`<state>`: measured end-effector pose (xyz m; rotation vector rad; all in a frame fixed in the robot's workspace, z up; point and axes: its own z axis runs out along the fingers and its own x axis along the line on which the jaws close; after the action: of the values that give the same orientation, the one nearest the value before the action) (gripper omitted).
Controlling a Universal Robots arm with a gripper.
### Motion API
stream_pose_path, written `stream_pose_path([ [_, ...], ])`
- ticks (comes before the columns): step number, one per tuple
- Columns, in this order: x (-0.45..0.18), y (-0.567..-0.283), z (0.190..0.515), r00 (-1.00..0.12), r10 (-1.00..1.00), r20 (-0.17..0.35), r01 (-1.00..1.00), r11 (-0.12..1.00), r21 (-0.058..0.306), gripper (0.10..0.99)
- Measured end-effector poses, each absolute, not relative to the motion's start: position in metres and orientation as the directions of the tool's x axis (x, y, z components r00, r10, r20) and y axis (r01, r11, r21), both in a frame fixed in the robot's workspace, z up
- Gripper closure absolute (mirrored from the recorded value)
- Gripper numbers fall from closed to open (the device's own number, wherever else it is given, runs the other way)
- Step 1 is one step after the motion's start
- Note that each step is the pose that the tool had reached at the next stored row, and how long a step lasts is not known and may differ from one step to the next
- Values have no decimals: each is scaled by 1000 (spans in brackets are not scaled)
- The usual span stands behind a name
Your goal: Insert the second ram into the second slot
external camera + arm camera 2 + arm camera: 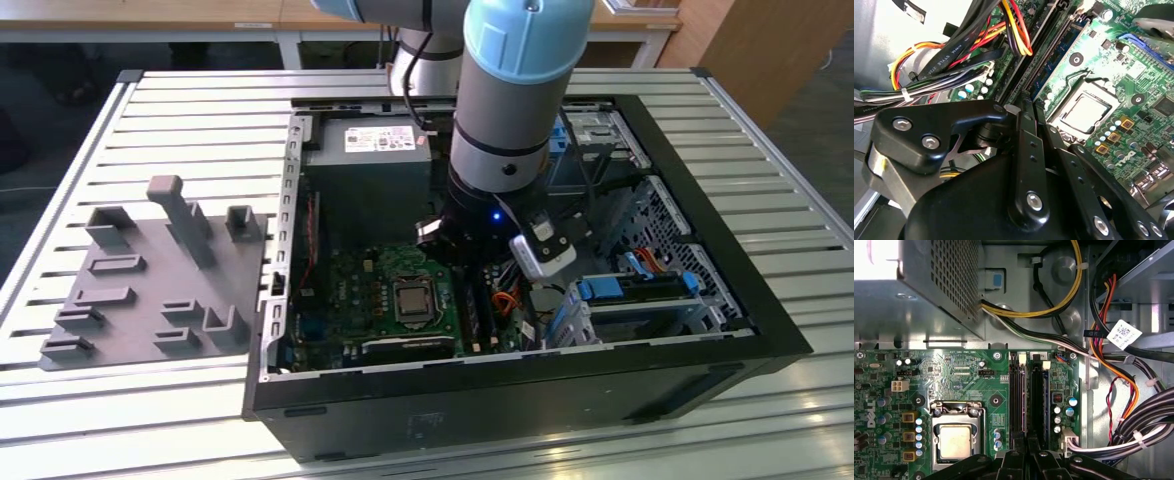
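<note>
— One stick, the second ram (1038,400), apparently stood edge-on in its mobo slot?
— Yes. Light, stiff, fragile; hold by edges. Gripper (1026,441) hovered just beside it; claw was nearly shut, empty.

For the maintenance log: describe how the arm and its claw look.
The arm is a thick grey tube with pale blue joint caps and a black band near the wrist, where a small blue light glows. A silver-grey box sits at the wrist. The claw is matt black, built of bolted links with silver screw heads.
</note>
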<state>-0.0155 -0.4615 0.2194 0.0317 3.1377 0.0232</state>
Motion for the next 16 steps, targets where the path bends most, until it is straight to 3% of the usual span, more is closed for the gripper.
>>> stream_pose_path([
  [16,-16,-464,219,-1000,20,-3,20,1000,17,949],
])
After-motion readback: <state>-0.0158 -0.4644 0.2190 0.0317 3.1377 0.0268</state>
